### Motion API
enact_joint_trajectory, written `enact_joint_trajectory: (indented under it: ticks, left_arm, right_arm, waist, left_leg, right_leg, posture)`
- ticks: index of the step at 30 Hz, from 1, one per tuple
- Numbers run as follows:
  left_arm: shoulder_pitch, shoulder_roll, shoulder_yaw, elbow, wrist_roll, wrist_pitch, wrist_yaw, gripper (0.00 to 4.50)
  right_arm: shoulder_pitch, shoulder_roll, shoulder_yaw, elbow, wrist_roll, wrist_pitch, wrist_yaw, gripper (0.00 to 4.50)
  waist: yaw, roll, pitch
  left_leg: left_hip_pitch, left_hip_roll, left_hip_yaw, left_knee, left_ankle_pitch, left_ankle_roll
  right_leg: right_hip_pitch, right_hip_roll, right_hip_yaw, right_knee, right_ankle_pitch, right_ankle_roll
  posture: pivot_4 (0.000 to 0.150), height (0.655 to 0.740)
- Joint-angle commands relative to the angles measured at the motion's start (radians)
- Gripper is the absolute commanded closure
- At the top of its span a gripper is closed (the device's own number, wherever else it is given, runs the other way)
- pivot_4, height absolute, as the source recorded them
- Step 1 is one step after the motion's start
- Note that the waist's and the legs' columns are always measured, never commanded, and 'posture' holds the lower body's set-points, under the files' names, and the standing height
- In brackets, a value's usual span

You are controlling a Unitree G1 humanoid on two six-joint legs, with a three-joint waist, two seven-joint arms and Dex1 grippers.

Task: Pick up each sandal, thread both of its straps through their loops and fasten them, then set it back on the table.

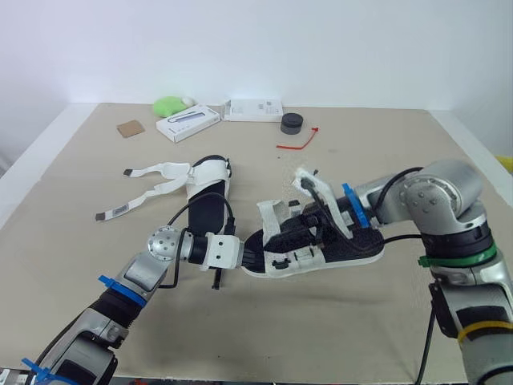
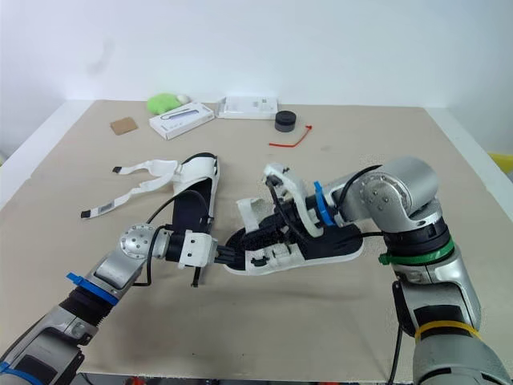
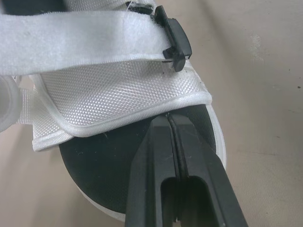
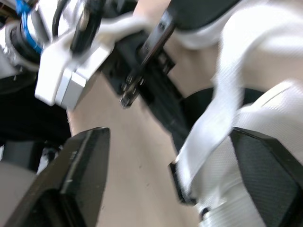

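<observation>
Sandal (image 1: 330, 250) on or just above the table (image 1: 361, 321), long axis running crosswise, toe toward the left gripper (image 3: 169, 124), heel toward the right arm. Left gripper at the sandal's toe end: fingers pressed together, tips at the white upper's edge; a pinch cannot be confirmed. Right gripper (image 4: 168, 135) over the sandal's middle: fingers spread wide, loose strap (image 4: 222, 106) between them, unclasped. Second sandal (image 1: 204, 200) beyond the toe, straps undone. The right arm looks nearer the strap.
</observation>
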Motion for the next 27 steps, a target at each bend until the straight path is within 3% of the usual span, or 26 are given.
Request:
enact_joint_trajectory:
  ticks: [1,3,6,11,12,13,15,27]
  left_arm:
    - [0.025,0.01,-0.039,0.076,0.072,0.03,-0.008,4.5]
    - [0.026,0.011,-0.039,0.077,0.073,0.029,-0.008,4.5]
    - [0.031,0.016,-0.037,0.074,0.072,0.028,-0.009,4.5]
    - [0.027,0.014,-0.037,0.08,0.074,0.027,-0.007,4.5]
    - [0.026,0.013,-0.037,0.081,0.074,0.026,-0.007,4.5]
    - [0.026,0.013,-0.037,0.081,0.074,0.026,-0.007,4.5]
    - [0.025,0.012,-0.037,0.082,0.074,0.025,-0.007,4.5]
    - [0.028,0.011,-0.039,0.081,0.075,0.023,-0.007,4.5]
  right_arm:
    - [-0.01,0.002,-0.028,0.013,-0.017,-0.004,-0.005,0.16]
    - [-0.009,0.007,-0.034,0.023,-0.023,0.001,-0.004,0.16]
    - [-0.006,0.015,-0.037,0.023,-0.025,0.004,-0.001,0.96]
    - [0.0,0.029,-0.036,0.022,-0.033,0.001,0.0,3.22]
    - [0.002,0.03,-0.034,0.021,-0.035,0.0,0.002,3.41]
    - [0.005,0.029,-0.033,0.019,-0.035,0.0,0.004,3.96]
    - [0.014,0.025,-0.031,0.006,-0.032,0.003,0.007,4.42]
    - [0.147,-0.011,-0.015,-0.173,-0.039,-0.02,-0.019,4.42]
  waist:
    - [0.0,0.0,0.0]
    - [0.0,0.0,0.0]
    - [0.0,0.0,0.0]
    - [0.0,0.0,0.0]
    - [0.0,0.0,0.0]
    - [0.0,0.0,0.0]
    - [0.0,0.0,0.0]
    - [0.0,0.0,0.0]
  left_leg:
    - [0.0,0.0,0.0,0.0,0.0,0.0]
    - [0.0,0.0,0.0,0.0,0.0,0.0]
    - [0.0,0.0,0.0,0.0,0.0,0.0]
    - [0.0,0.0,0.0,0.0,0.0,0.0]
    - [0.0,0.0,0.0,0.0,0.0,0.0]
    - [0.0,0.0,0.0,0.0,0.0,0.0]
    - [0.0,0.0,0.0,0.0,0.0,0.0]
    - [0.0,-0.001,-0.001,0.0,0.0,0.0]
  right_leg:
    - [0.0,0.0,0.0,0.0,0.0,0.0]
    - [0.0,0.0,0.0,0.0,0.0,0.0]
    - [0.0,-0.001,0.0,0.0,0.0,0.0]
    - [0.0,0.0,0.0,0.001,0.0,0.0]
    - [0.0,0.0,0.0,0.001,0.0,0.0]
    - [0.0,0.0,0.0,0.001,0.0,0.0]
    - [0.0,0.0,0.0,0.001,0.0,0.0]
    - [0.0,0.0,-0.001,0.001,0.0,0.0]
  posture:
    - [0.15,0.74]
    - [0.15,0.74]
    - [0.15,0.74]
    - [0.15,0.74]
    - [0.15,0.74]
    - [0.15,0.74]
    - [0.15,0.74]
    - [0.15,0.74]
